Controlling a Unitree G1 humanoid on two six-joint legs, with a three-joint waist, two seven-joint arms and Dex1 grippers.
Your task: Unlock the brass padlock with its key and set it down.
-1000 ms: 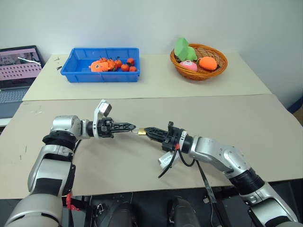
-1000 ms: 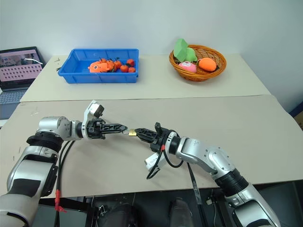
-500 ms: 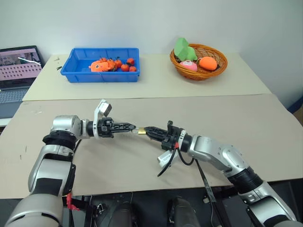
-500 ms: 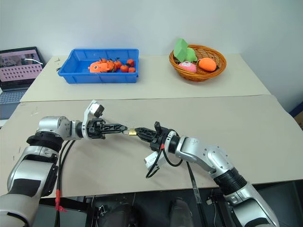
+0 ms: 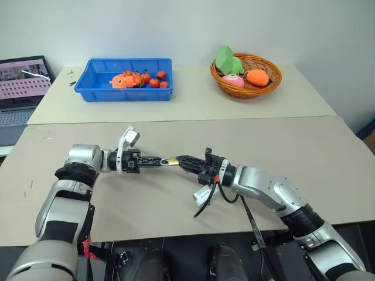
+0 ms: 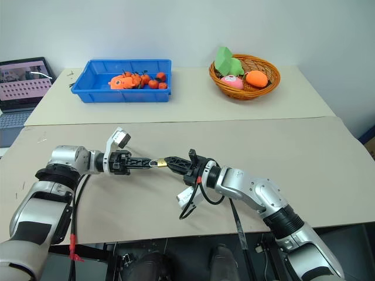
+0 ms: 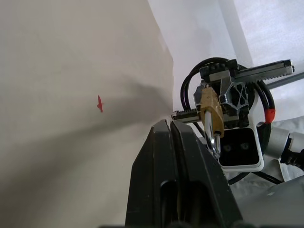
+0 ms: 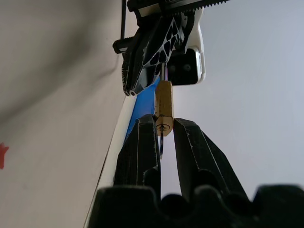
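Note:
The brass padlock (image 5: 173,160) hangs in the air between my two grippers, low over the tan table (image 5: 328,158). My left gripper (image 5: 164,159) points right and is shut empty beside the thin silvery shackle (image 7: 214,142). My right gripper (image 5: 179,158) points left at the padlock's keyhole end (image 8: 163,127). A thin sliver that looks like the key (image 8: 161,142) sits between its fingers (image 8: 142,142), just under the keyhole. I cannot tell whether the key's tip is inside the lock.
A blue bin (image 5: 94,88) of small orange and red toys stands at the back left. A wicker basket (image 5: 275,79) of soft toys stands at the back right. A laptop (image 5: 20,88) sits at the far left. A black cable (image 5: 205,202) droops from my right wrist.
My left wrist has dipped and rolled slightly, so its gripper lies more level. The padlock stays between the two grippers' tips and the right arm has held still.

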